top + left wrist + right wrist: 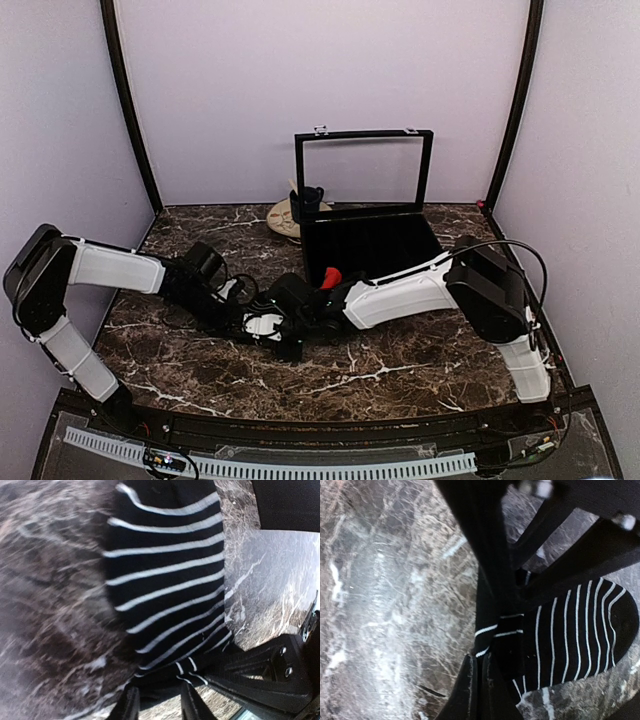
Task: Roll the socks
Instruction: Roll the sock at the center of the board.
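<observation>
Sock on table in front of box, mug on plate behind-left of box

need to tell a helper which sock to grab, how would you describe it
On the dark marble table, look near the middle, just in front of the open black box. The sock lies there: black with thin white stripes, unlike the red thing at the box's front edge.
</observation>
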`<move>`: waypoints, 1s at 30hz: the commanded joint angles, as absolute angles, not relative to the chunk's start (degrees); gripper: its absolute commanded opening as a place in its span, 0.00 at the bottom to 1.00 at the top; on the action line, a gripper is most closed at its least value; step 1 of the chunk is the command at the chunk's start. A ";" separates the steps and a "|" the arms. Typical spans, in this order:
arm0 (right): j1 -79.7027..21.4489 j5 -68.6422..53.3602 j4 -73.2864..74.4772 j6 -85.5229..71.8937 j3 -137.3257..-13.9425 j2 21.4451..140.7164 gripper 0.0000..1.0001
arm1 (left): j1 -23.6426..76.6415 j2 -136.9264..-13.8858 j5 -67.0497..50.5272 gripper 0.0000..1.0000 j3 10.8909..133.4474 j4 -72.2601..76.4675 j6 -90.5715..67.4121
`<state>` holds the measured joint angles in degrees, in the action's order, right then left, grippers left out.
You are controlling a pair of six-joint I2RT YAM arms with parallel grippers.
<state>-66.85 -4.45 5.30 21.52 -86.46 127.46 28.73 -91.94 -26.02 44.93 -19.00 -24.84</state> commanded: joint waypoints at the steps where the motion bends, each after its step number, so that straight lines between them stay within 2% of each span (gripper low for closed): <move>1: -65.96 -12.69 15.61 14.92 -90.54 130.00 0.00 | 28.20 -88.68 -19.11 0.34 40.69 -23.95 -27.68; 9: -64.20 -22.93 26.28 6.46 -101.29 134.42 0.00 | 28.14 -80.19 -17.80 0.36 35.05 -16.33 -33.08; 21: -61.13 -38.41 28.25 -7.17 -106.04 137.13 0.00 | 29.39 -64.59 -14.64 0.37 25.79 -9.59 -38.61; 30: -59.76 -45.27 28.84 -16.62 -108.65 138.58 0.00 | 39.61 -59.00 -7.67 0.36 23.42 -8.33 -38.05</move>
